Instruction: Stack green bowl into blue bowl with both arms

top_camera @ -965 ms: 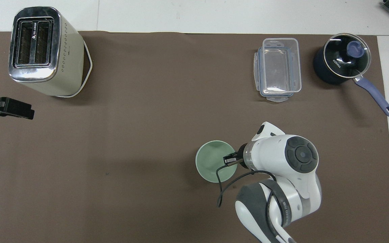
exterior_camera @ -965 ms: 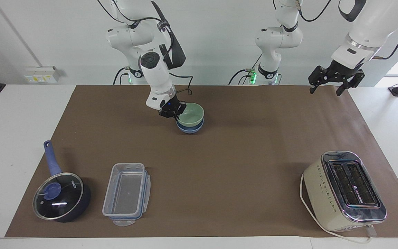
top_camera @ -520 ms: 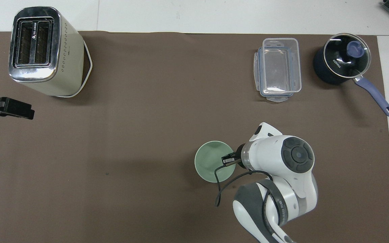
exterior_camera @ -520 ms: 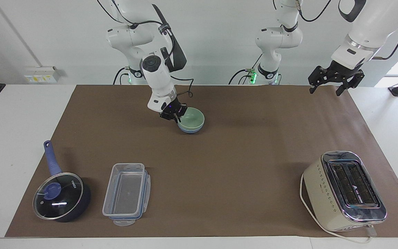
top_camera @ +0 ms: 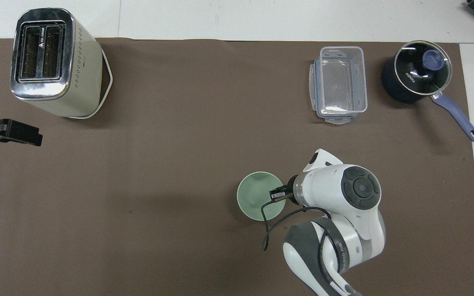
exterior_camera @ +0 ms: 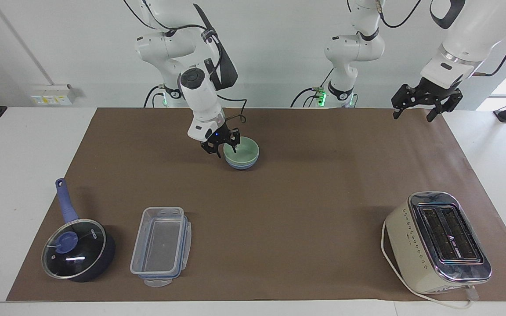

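Mint-green bowl: the small round pale mint-green matte bowl (exterior_camera: 242, 152) sits nested in the small round pale periwinkle-blue matte bowl (exterior_camera: 240, 164), whose wall shows only as a band under the green rim.
Stack position: on the brown mat of the counter (exterior_camera: 305, 188), toward the robots' end, nearer the right arm's base than the left's.
Right tool: the black-fingered right tool (exterior_camera: 221, 143) is at the green bowl's rim on the side toward the right arm's end; its fingers stand spread, one on each side of the rim, gripping nothing.
Left tool: the left tool (exterior_camera: 421, 105) hangs released in the air over the mat's edge at the left arm's end, well apart from the bowls; this arm waits.
Key relation: the stack lies just beside and below the right tool, toward the left arm's end from it, so a straight lift should clear the rim.
Task state: stacking looks done.
Risk: a finger dragging the rim could tip the green bowl.
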